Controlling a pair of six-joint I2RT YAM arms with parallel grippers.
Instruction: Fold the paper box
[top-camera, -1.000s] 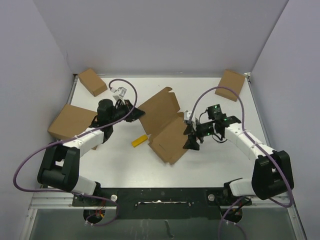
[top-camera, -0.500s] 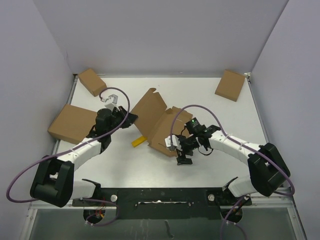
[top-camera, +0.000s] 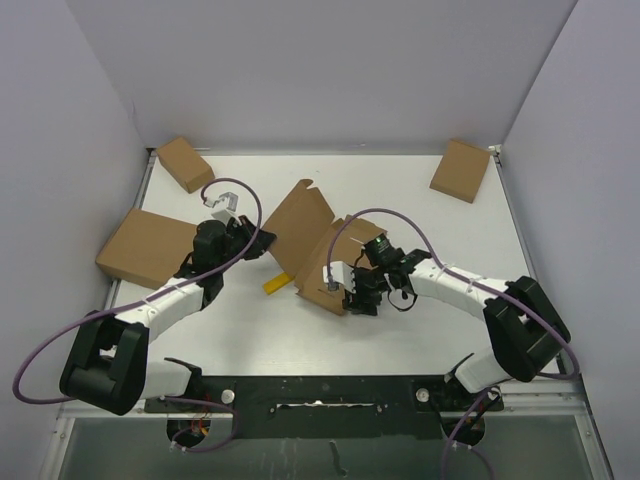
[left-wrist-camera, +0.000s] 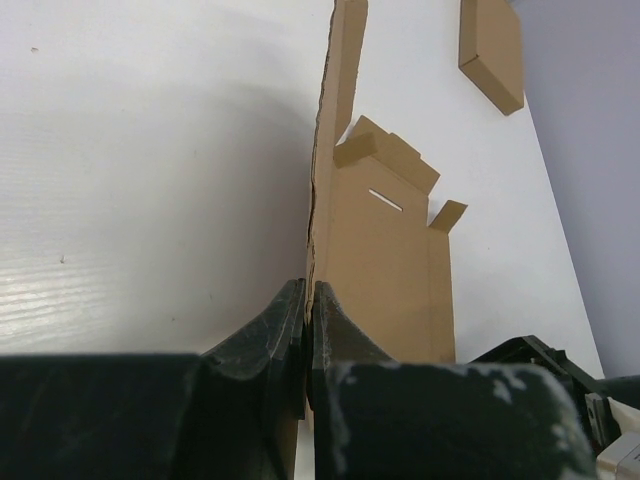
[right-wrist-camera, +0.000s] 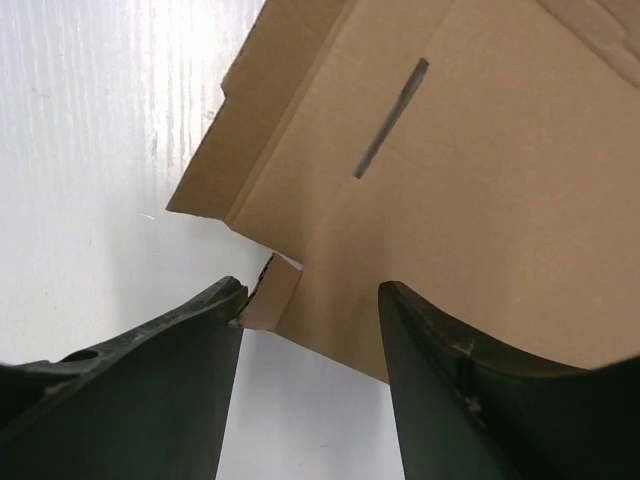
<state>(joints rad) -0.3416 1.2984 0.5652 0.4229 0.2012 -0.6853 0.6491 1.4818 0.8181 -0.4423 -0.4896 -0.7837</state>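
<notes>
The paper box is a brown die-cut cardboard sheet, partly unfolded in the middle of the table. One panel is raised on its left side. My left gripper is shut on that panel's edge. In the left wrist view the thin cardboard edge runs straight into the closed fingertips, and the rest of the box lies to the right. My right gripper is at the box's near corner. In the right wrist view it stands open over the box's edge, and a small tab touches its left finger.
A small yellow block lies just left of the box's near corner. Closed cardboard boxes sit at the far left, the left edge and the far right. One of them also shows in the left wrist view.
My right gripper moved left and nearer, from the box's right side to its near corner, and its jaws narrowed. The box and my left gripper shifted a little left.
</notes>
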